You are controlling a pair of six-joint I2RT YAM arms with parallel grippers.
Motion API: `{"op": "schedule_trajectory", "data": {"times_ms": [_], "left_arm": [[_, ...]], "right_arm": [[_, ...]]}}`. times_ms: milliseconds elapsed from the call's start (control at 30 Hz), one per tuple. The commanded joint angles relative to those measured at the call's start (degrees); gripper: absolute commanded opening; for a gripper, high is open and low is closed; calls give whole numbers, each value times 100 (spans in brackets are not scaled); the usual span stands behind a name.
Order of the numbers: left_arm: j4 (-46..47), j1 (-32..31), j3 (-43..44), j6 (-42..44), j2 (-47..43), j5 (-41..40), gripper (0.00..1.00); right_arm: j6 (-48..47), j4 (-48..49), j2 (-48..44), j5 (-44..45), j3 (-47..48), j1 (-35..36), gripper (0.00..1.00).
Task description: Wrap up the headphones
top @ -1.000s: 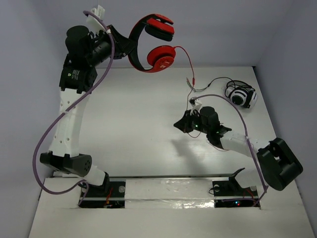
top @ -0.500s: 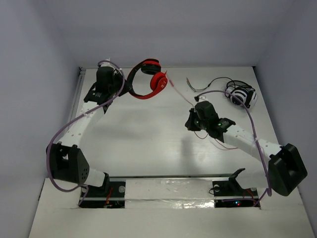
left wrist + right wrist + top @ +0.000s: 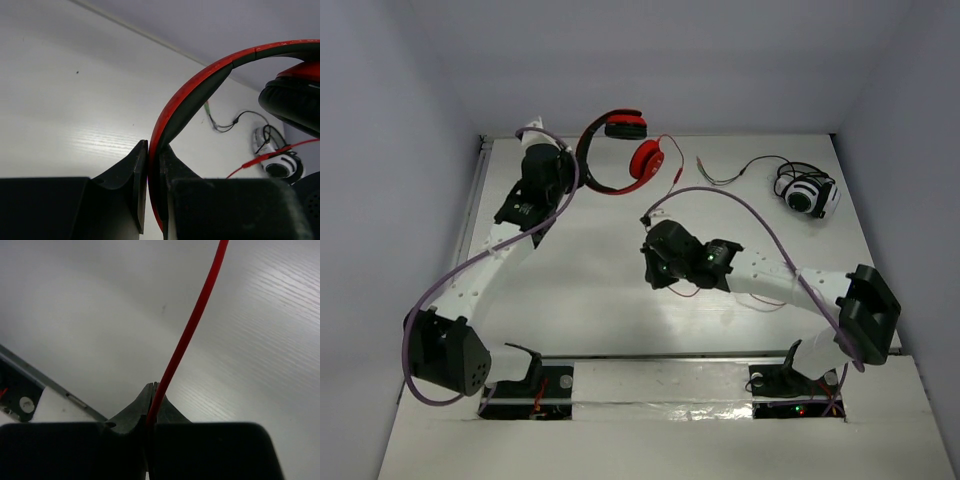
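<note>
Red headphones [image 3: 645,160] are hanging over the table's [image 3: 590,300] far side, the left gripper [image 3: 154,160] pinching their headband tightly, the right gripper [image 3: 151,392] clamping the thin cable [image 3: 192,322] fully closed, so any hard tug is risking slippage or strain.

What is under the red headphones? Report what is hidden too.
Bare white table shows below the red headphones, held by the left tool at the headband; their red cable trails to the right tool. The table directly beneath the earcups is bare.
</note>
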Motion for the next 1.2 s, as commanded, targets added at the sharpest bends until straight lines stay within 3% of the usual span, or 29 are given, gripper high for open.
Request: {"op": "schedule_trajectory", "data": {"times_ms": [0, 300, 433, 600, 767, 1167], "left_arm": [[444, -300, -80, 4, 38, -603, 0], [576, -828, -335, 355, 231, -938, 0], [901, -1205, -475, 891, 503, -456, 0], [1568, -1470, -958, 1524, 530, 115, 0], [1543, -1733, -1117, 2016, 662, 467, 0], [1718, -1839, -1636, 1894, 127, 1504, 0]], "right_arm": [[-225, -556, -79, 290, 715, 409, 0], [-436, -1533, -289, 520, 1260, 648, 0], [-673, -1797, -518, 379, 1515, 648, 0], [-963, -2490, -676, 1064, 1928, 648, 0], [-1217, -2650, -870, 1354, 2270, 648, 0], [-1455, -2914, -922, 2803, 2140, 534, 0]]}}
